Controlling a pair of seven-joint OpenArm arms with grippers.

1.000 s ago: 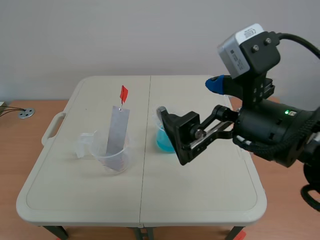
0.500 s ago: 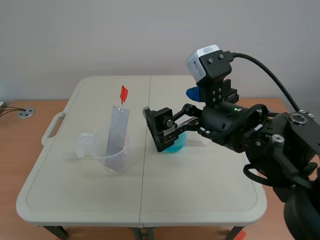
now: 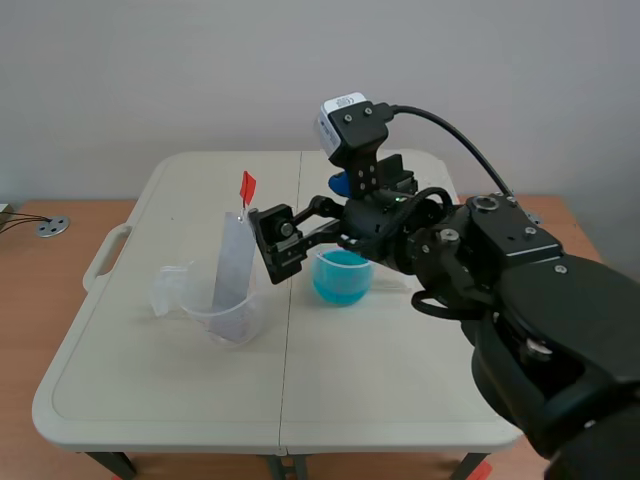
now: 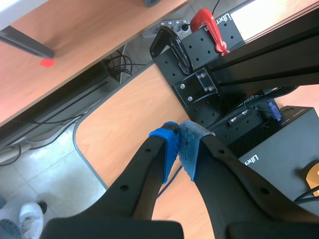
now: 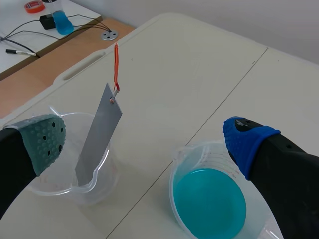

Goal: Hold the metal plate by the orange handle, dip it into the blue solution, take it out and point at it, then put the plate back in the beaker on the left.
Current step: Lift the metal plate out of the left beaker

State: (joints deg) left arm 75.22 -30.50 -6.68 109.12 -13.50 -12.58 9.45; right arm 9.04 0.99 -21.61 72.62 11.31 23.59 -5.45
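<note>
Pale table [image 3: 400, 385], blue-solution beaker [image 3: 332, 290] beside the right gripper [image 5: 145, 143], spread wide, empty. Grey metal plate [image 3: 235, 265] leans in the left beaker [image 3: 240, 325], orange handle [image 3: 247, 186] on top.

You have bright, even, diffuse light over the pale surface [image 3: 400, 380], and the left beaker [image 3: 232, 318] casts only a faint, soft shadow. The right arm [image 3: 520, 290] carries gentle highlights on its black casing. The metal plate [image 5: 98, 134] reads flat, dull grey. In the left wrist view, a white panel [image 4: 269, 7] beyond the left end effector [image 4: 179, 144] is washed out.
</note>
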